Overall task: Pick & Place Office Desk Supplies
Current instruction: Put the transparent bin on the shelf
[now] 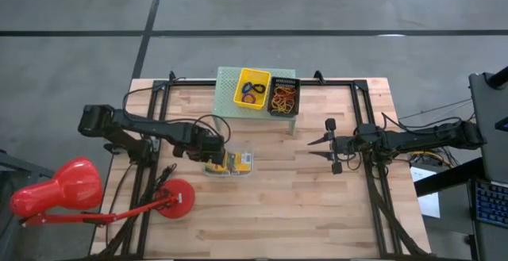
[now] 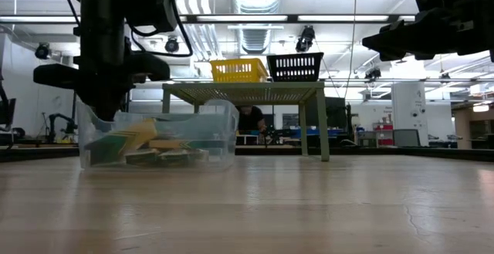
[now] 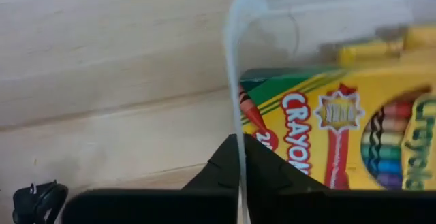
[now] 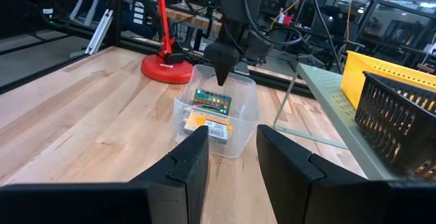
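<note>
Crayon boxes (image 3: 340,135) remain in the clear bin (image 1: 230,164); left claw (image 3: 238,176) pinches its wall shut. Right claw (image 4: 231,159) hovers open, empty. Much sorting seems left.

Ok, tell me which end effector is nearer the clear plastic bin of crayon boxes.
Left. The left end effector is shut on the wall of the clear plastic bin, at its side nearest that arm. The right end effector is open, apart from the bin, farther along the table.
</note>
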